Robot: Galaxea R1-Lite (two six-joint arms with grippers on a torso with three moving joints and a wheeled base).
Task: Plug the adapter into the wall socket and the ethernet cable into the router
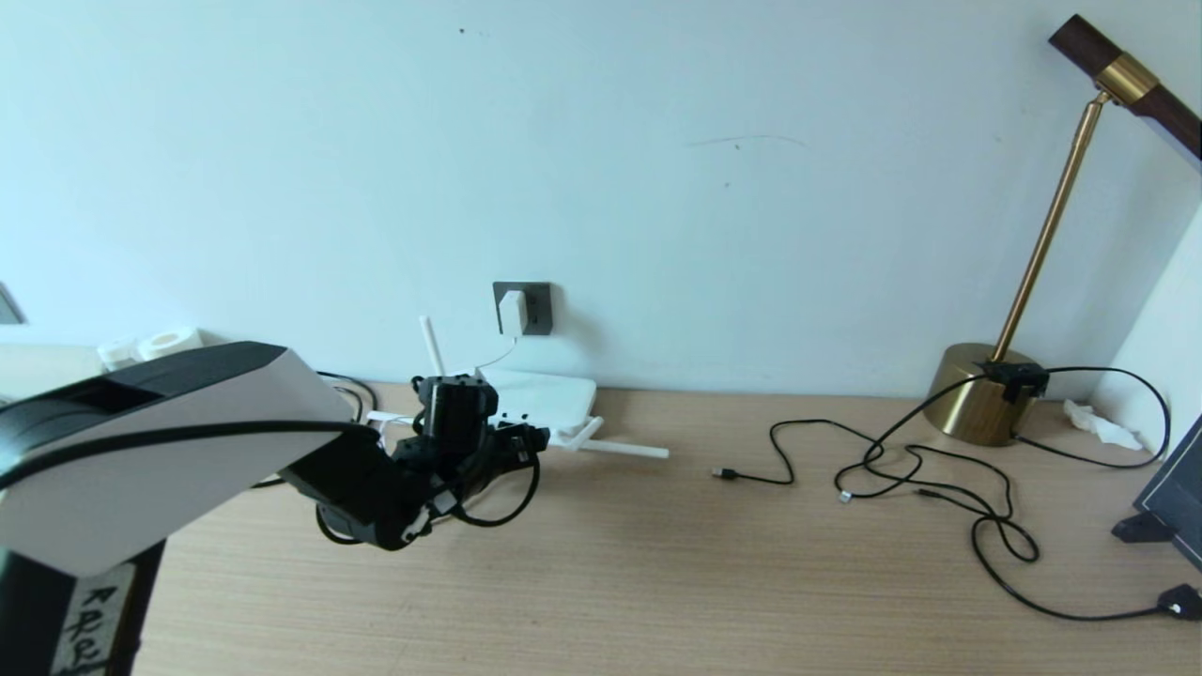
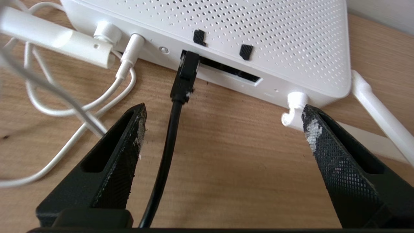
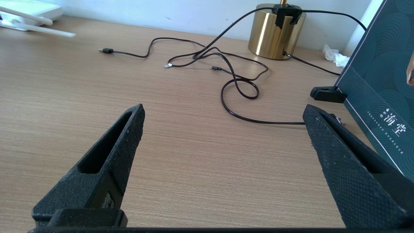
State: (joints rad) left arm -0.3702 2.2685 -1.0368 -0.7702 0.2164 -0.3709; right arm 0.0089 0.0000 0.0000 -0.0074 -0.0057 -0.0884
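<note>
The small white cube-shaped adapter (image 1: 512, 311) sits in the dark grey wall socket (image 1: 523, 308) on the pale wall, its thin white cord (image 2: 81, 106) dropping to the flat white router (image 1: 545, 399) that lies on the wooden desk (image 1: 657, 563) just below. That half of the job looks finished.

The left gripper (image 2: 223, 129) hangs low over the desk on the near side of the router, fingers spread wide with nothing between them but the thick glossy black ethernet cable (image 2: 168, 142), which runs loose through the gap without touching either finger. The cable's plug tip is at the left end of the dark port slot along the router's near edge; it seems to be in, though I cannot tell whether it has gone fully home, since a good part of the plug body stands out of the port.

So the cable step looks done or nearly so. Next, I would say, the arm needs to draw back toward the near side without snagging the cable or the white antenna (image 2: 381, 116) just beside the right-hand finger.

The right gripper (image 3: 223, 129) is parked over bare desk well to the right, fingers wide apart and holding nothing, with thin black cords (image 3: 233, 81) and a brass lamp base (image 3: 275, 32) beyond it.
</note>
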